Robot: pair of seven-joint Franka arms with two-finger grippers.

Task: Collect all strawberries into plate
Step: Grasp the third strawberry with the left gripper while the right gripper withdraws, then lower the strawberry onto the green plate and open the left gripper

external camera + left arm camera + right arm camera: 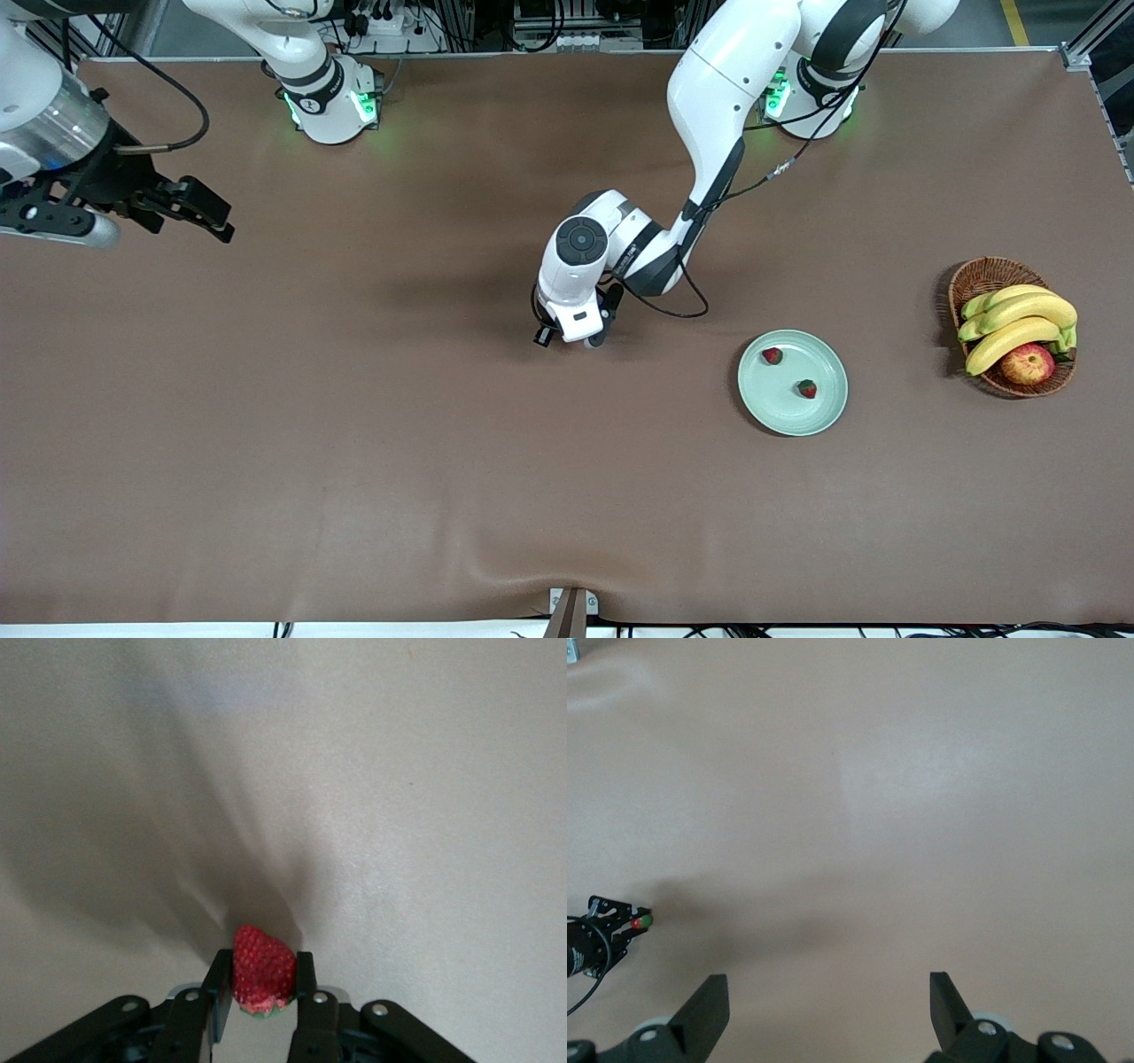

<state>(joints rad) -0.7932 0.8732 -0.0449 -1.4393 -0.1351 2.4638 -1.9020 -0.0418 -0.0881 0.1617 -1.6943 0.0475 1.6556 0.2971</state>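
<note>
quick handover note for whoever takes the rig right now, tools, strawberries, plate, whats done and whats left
Left tool: shut on the third strawberry, low at mid-table.
Right tool: open, empty, waiting above its own end of the table.
Plate: toward the left arm's end, beside the fruit basket.
Done: two strawberries lie in the plate.
Left: carry the held berry over the plate and release it.

A brown wicker basket point(974, 282) sits on the surface point(354, 443) toward the left arm's end. In it lies a bunch of yellow bananas point(1019, 321) with greenish ends, and a red-yellow apple point(1028, 363) rests against them on the side nearer the front camera. The surface is covered by a plain brown cloth, slightly wrinkled near its front edge.
</note>
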